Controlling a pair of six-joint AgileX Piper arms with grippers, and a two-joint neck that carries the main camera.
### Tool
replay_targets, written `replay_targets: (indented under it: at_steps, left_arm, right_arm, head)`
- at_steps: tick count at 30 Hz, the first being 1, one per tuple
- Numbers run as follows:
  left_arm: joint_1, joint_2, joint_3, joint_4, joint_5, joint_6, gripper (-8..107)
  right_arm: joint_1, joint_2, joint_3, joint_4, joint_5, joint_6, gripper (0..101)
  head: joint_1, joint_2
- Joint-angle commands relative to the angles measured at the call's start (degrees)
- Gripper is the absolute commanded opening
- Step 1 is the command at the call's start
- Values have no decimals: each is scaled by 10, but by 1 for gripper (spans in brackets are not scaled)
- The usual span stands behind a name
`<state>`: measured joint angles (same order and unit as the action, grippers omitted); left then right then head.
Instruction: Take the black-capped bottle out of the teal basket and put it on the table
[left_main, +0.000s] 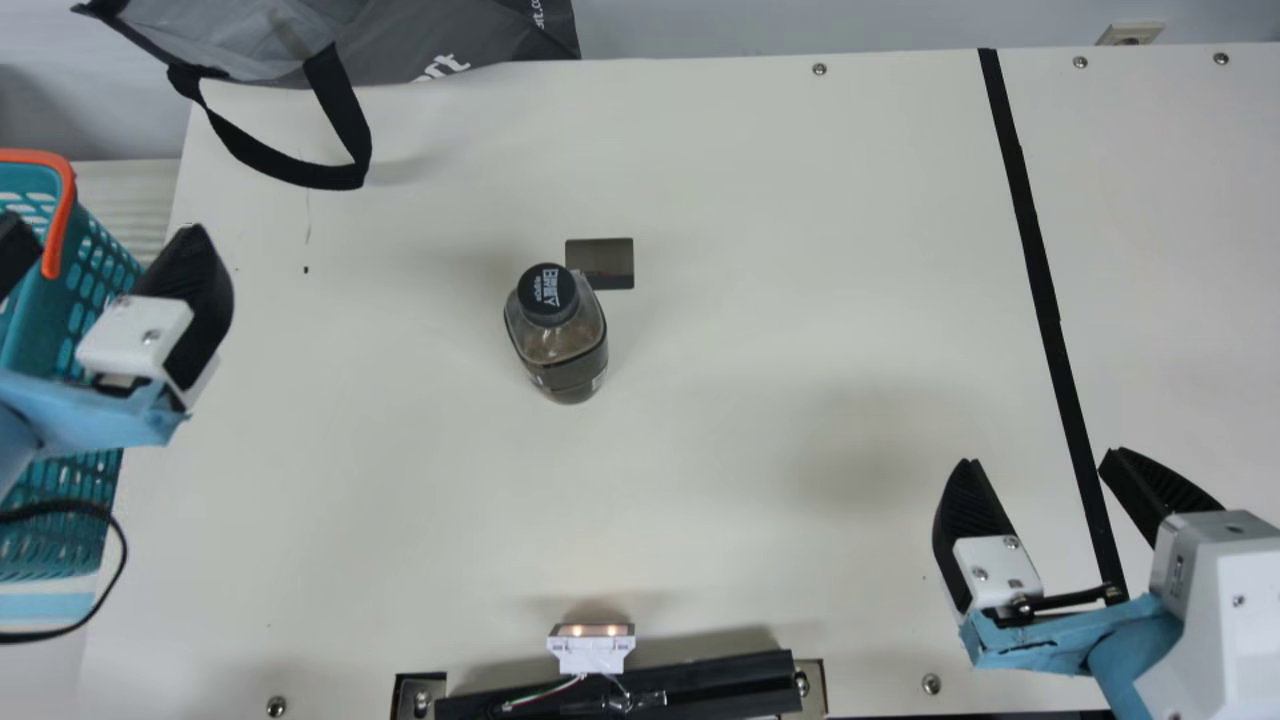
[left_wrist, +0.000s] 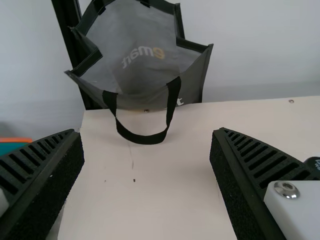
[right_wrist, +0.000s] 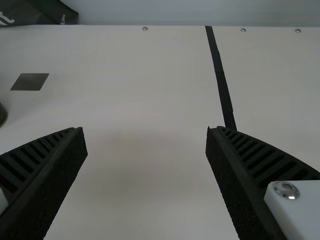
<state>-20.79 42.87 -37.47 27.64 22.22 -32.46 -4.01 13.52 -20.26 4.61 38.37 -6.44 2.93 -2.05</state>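
Note:
The black-capped bottle (left_main: 568, 350) stands upright on the table, left of the middle in the main view. The teal basket (left_main: 92, 270) is at that view's left edge, partly behind my left arm. My left gripper (left_main: 100, 235) is open over the basket's side, left of the bottle; in the left wrist view the left gripper (left_wrist: 147, 135) has nothing between its fingers. My right gripper (left_main: 1040, 460) is open above the table's right front part, well away from the bottle; in the right wrist view the right gripper (right_wrist: 145, 132) also holds nothing.
A grey bag (left_main: 440, 45) with a black strap lies at the back left. A dark square (left_main: 610, 262) is on the table behind the bottle. Black tape (left_main: 1040, 290) runs down the right side. A black bar (left_main: 700, 685) with a small white device is at the front edge.

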Motion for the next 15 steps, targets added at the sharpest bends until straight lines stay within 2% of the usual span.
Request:
replay_targets:
  at_steps: [1, 15]
  left_arm:
    - [4, -12, 9, -3, 2, 2, 107]
    - [40, -104, 82, -13, 25, 13, 107]
  right_arm:
    - [0, 0, 0, 0, 0, 0, 91]
    - [0, 0, 0, 0, -1, 0, 91]
  head:
    - [-2, 5]
    - [-2, 5]
